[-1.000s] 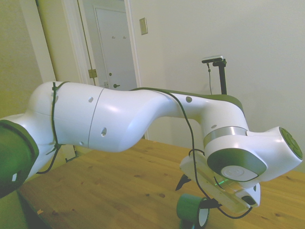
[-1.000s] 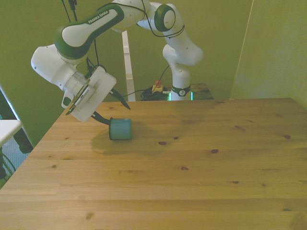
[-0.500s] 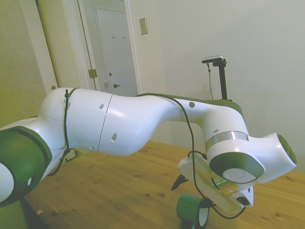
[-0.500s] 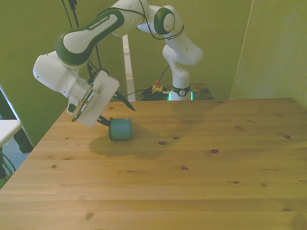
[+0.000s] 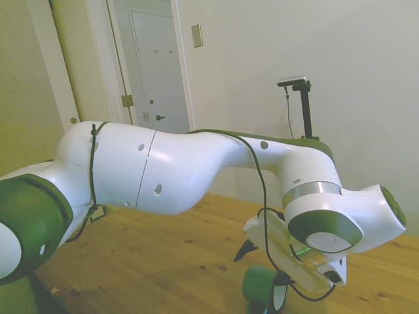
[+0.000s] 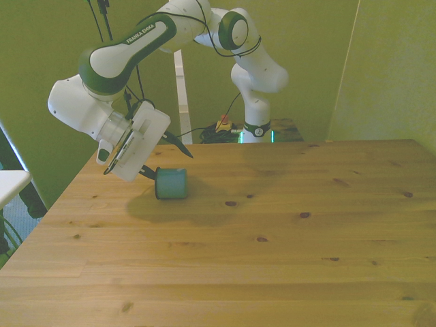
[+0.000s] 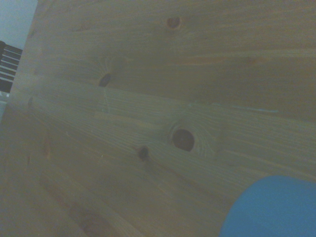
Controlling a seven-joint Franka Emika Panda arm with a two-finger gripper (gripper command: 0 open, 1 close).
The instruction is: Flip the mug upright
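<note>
1. Lying on its side on the table (image 6: 272, 225): mug (image 6: 170, 183), teal wall facing the front cam, near the table's edge at the front view's left, toward the far corner. In side view mug (image 5: 265, 290) showing white inside w/ dark rim, mouth pointing toward the gripper side.
2. Hovering tilted just beside the mug: gripper (image 6: 163, 158), w/ fingers spread wide, nothing held. One dark finger sticking up and past the mug's top, other finger reaching down into the mug's mouth, tip hidden inside; can't confirm contact.
3. Showing in wrist view: only a blurry blue-teal corner of the mug (image 7: 276, 210) against knotty wood planks; no handle detail there.
4. Not spotting the handle in any view; prob hidden on the far or under side.
5. Judging handling: enamel look, so likely light, rigid, smooth and slippery; round body apt to be rolling on the table if nudged sideways. Thin wall, so pinching across the rim (one finger inside, one outside) seeming the best hold; chipping possible if knocked hard.
6. Judging progress: mug not yet upright, grasp not yet closed; approx late approach stage.
7. Needing next, prob: closing on the wall, then rotating the wrist to stand the mug on its base.
</note>
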